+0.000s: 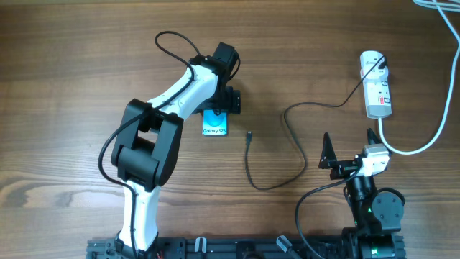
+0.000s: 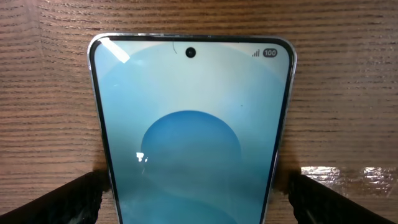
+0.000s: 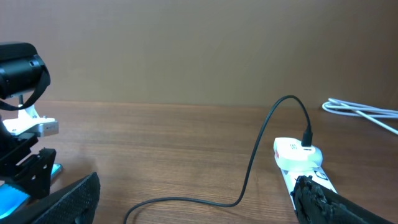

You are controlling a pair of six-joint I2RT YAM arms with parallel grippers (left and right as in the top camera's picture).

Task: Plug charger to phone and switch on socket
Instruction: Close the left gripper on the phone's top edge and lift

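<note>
We take the phone (image 1: pixel 214 124) as our reference. It lies flat on the wooden table (image 1: pixel 72 72) with its turquoise screen up, under the end of the left arm.

The left gripper (image 2: pixel 199 202) hangs directly over the phone with its jaws spread wide. In the left wrist view, one dark fingertip (image 2: pixel 68 199) sits outside each long edge of the phone (image 2: pixel 189 137). We cannot tell whether either tip touches those edges. Nothing is lifted, and the phone rests on the wood.

The charger (image 1: pixel 316 105) is a thin black cable. Its small connector tip (image 1: pixel 249 134) lies on the table near the phone, on the side toward the right arm, and does not touch it. From there the cable loops away from the phone and runs to the socket (image 1: pixel 376 86). The socket lies well apart from the phone on that same side, and the black plug is seated in its far end. In the right wrist view, the cable (image 3: pixel 257 155) arches up out of the socket (image 3: pixel 298 154).

A thick white lead (image 1: pixel 431 140) curves off beyond the socket, on the side away from the phone.

The right gripper (image 1: pixel 351 147) hovers well away from the phone, close to the socket's near end. Its jaws are fully apart and there is nothing between them. From its camera, the phone (image 3: pixel 9 196) shows as a turquoise sliver at the far left.
</note>
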